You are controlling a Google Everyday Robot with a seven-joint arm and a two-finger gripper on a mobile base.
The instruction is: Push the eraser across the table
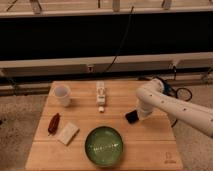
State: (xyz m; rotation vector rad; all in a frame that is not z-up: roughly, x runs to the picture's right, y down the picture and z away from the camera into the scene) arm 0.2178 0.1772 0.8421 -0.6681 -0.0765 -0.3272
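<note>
The eraser (131, 117), a flat black slab, lies on the light-wood table (150, 150), right of centre and up-right of the green bowl (104, 145). My gripper (140, 115) sits at the end of the white arm that comes in from the right, low over the table and right against the eraser's right side. The fingers are in view.
A white cup (62, 94) stands at the back left. A small white object (101, 93) lies at the back centre. A dark red oblong thing (53, 123) and a pale cream block (67, 133) lie at the front left. A small mark (170, 161) is at the front right corner.
</note>
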